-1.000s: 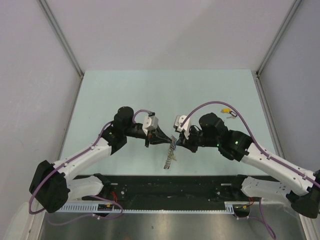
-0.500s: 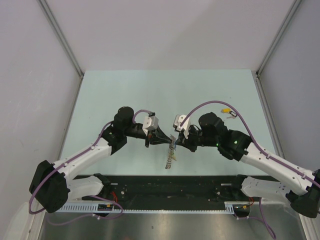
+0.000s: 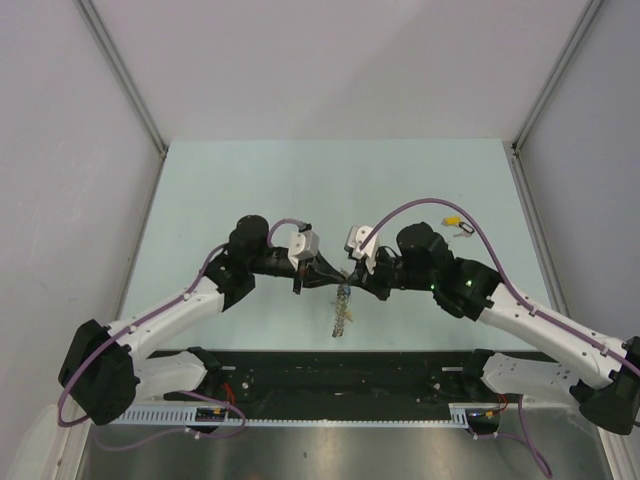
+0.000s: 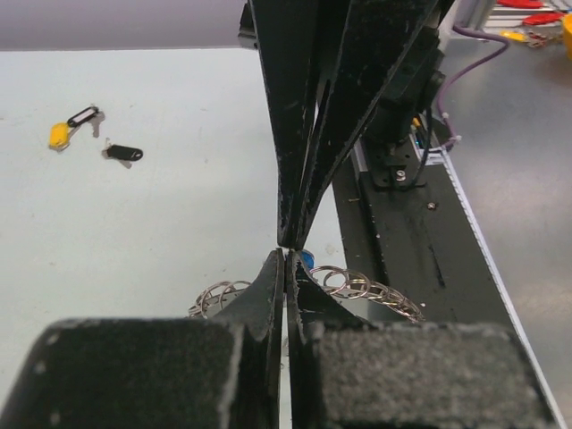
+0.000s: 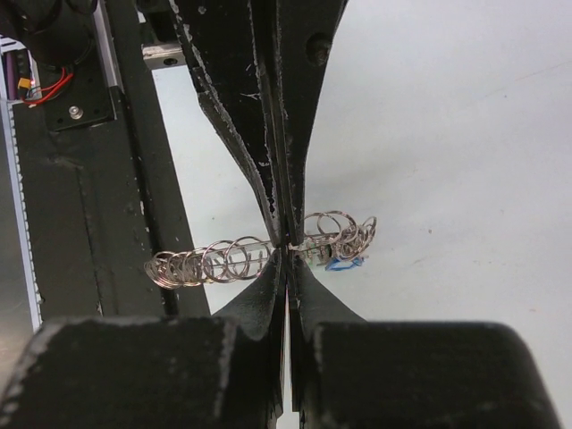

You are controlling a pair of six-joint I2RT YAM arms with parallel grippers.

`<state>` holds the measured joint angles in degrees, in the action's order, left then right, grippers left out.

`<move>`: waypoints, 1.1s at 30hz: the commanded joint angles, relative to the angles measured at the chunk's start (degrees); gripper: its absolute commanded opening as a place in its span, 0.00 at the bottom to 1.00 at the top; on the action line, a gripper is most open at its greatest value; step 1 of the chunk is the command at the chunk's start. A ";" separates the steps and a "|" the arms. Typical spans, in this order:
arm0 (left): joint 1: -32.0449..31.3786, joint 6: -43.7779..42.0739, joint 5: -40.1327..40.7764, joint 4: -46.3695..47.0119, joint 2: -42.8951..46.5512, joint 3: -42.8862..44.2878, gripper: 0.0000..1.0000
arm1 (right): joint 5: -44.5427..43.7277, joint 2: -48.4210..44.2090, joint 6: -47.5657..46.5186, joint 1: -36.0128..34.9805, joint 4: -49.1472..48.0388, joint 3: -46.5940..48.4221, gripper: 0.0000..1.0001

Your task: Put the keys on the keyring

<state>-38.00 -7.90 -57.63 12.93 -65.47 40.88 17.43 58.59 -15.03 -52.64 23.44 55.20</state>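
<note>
Both clamped shut: left pincer (image 4: pixel 286 264) and right pincer (image 5: pixel 284 261), tips met at keyring (image 5: pixel 206 262); grip on it unclear. Blue-tagged key (image 5: pixel 344 262) sat just beside keyring; yellow-tagged key (image 4: pixel 59 135) well apart.

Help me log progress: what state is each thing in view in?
keyring: at both tips, coils spread sideways
left end effector: shut, tip meeting the right one's at the keyring
right end effector: shut, tip to tip with the left
blue-tagged key: among the keyring's coils
yellow-tagged key: lying loose, far from the keyring
black-tagged key: lying loose beside the yellow one
</note>
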 commanded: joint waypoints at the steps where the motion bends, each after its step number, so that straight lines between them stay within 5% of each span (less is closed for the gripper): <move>1: -0.67 4.81 6.46 7.97 2.18 -2.91 0.00 | -0.82 -1.89 0.26 1.58 -1.03 -0.35 0.00; 15: -0.67 18.18 29.65 40.74 7.91 -30.15 0.00 | -1.79 -6.82 3.16 3.42 1.43 -5.19 0.00; 20: -0.67 19.06 36.87 43.58 7.73 -36.65 0.01 | -2.05 -6.65 3.34 3.42 2.13 -6.15 0.00; 27: -0.67 17.13 42.94 35.77 15.46 -38.95 0.00 | -1.08 -4.89 3.43 3.34 1.17 -7.03 0.00; 33: -0.67 16.78 41.81 41.37 2.75 -30.97 0.00 | -0.99 -5.06 3.43 3.34 0.46 -6.95 0.00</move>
<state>-38.50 9.87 -16.95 49.56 -54.81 3.73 15.94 53.93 -12.25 -49.45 25.80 48.01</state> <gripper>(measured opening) 0.005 0.008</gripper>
